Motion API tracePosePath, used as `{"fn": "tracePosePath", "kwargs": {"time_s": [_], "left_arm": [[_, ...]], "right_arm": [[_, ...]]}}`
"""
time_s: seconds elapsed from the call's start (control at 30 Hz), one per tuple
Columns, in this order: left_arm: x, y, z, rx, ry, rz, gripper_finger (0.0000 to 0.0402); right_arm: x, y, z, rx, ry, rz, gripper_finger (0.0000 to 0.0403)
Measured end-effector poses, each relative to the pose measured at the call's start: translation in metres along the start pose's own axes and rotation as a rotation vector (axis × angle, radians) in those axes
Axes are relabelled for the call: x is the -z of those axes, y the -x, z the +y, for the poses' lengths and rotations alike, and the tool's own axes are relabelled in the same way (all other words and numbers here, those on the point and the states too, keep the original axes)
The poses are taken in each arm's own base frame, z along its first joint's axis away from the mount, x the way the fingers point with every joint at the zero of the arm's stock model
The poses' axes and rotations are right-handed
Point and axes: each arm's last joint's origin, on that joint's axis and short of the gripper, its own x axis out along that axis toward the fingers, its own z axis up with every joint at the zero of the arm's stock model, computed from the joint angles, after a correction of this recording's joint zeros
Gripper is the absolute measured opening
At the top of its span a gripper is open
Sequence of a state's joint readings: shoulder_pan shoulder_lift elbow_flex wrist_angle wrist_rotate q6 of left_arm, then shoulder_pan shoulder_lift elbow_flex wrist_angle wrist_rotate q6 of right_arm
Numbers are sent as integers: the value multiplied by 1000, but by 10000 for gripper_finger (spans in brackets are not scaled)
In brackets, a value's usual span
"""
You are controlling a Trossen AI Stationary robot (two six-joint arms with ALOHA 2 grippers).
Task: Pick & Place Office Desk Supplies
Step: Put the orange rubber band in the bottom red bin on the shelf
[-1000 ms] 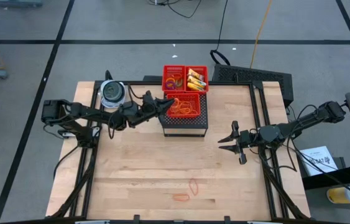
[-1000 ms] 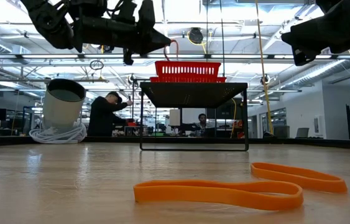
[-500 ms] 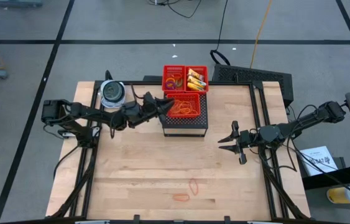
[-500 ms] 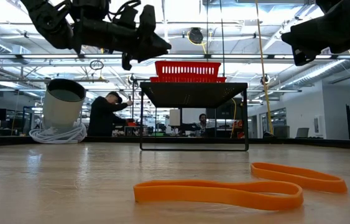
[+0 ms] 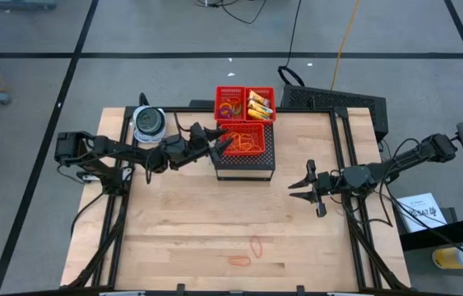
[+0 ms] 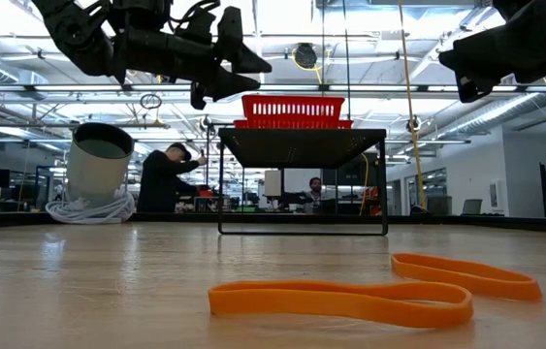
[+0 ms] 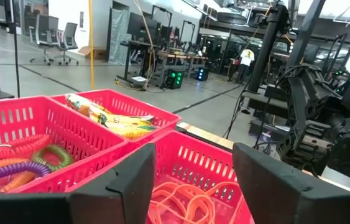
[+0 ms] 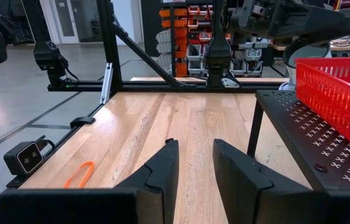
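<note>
Light wooden tabletop (image 5: 190,222) is carrying a black perforated metal stand (image 5: 246,164) at about 12 o'clock, with three red mesh plastic baskets (image 5: 257,93) on top. Left gripper (image 5: 224,141) is hovering at the near basket's 9 o'clock edge, fingers spread wide and holding nothing; under it that basket is already filled with a tangle of thin orange rubber bands (image 7: 187,205). Right gripper (image 5: 305,182) is waiting at 3 o'clock, fingers a little apart, empty. Two loose flat orange rubber band loops (image 5: 247,252) are lying at 6 o'clock, close together, limp and flat on the wood (image 6: 369,291). Likely next: fetching those. Advice: approach steeply from above, pinch one strand only, lift clear before travelling so the second band isn't dragged.
</note>
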State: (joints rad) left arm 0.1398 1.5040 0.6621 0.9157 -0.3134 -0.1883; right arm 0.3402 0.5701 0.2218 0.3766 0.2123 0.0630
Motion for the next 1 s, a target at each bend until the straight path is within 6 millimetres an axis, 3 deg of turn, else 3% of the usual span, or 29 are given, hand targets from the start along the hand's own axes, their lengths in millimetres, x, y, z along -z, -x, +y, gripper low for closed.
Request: {"fn": "tracePosePath", "kwargs": {"time_s": [0.23,0.4,0.57,0.8,1.0], "left_arm": [[0,0,0,0,-2,0,225],[0,0,0,0,-2,0,223],[0,0,0,0,-2,0,223],[0,0,0,0,-2,2,223],[0,0,0,0,-2,1,223]], "right_arm": [[-4,-3,3,-48,-82,-50,89],[4,-17,16,-119,-74,-28,89],[28,-43,28,-122,-66,79,89],[54,-97,57,-141,-60,281,93],[68,-132,74,-143,16,419,136]]}}
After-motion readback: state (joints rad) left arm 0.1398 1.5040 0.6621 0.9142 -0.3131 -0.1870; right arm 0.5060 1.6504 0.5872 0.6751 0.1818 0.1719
